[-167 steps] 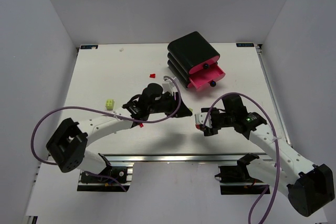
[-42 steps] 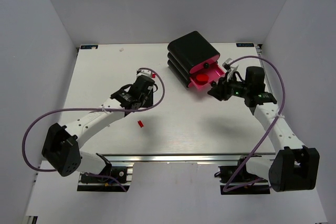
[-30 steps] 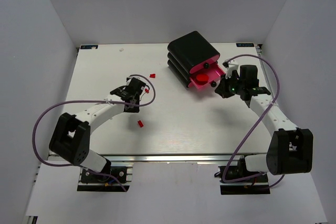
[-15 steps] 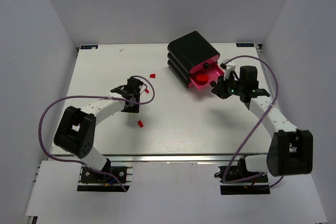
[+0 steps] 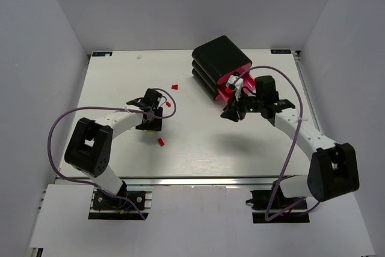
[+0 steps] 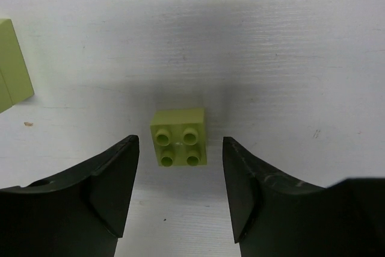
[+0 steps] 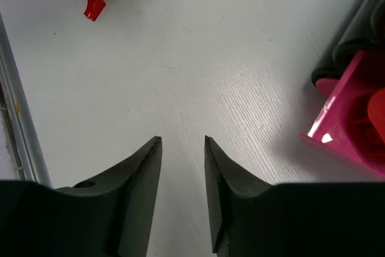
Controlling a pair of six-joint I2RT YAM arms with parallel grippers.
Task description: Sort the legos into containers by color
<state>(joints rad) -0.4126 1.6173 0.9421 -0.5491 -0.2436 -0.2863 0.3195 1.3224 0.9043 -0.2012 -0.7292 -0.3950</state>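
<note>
Your left gripper [image 6: 180, 148] gapes wide, a yellow-green brick [image 6: 178, 137] lying between its fingers. Your right gripper [image 7: 182, 142] stands slightly parted, empty, a pink drawer [image 7: 343, 118] to its right.

The left arm [image 5: 114, 123] and right arm [image 5: 298, 129] are glossy white tubular links joined by blocky black motor housings, each ending in a large black base housing [image 5: 88, 148]. A thin purple cable [image 5: 55, 126] runs along the left arm, and a matching purple cable [image 5: 281, 176] along the right. The left tool [image 6: 179, 144] has two matte black plastic fingers [image 6: 108, 191], angular and tapering to narrow tips. The right tool [image 7: 182, 144] has the same black fingers [image 7: 132, 203]. One finger of each tool has a small round hole near its root.
</note>
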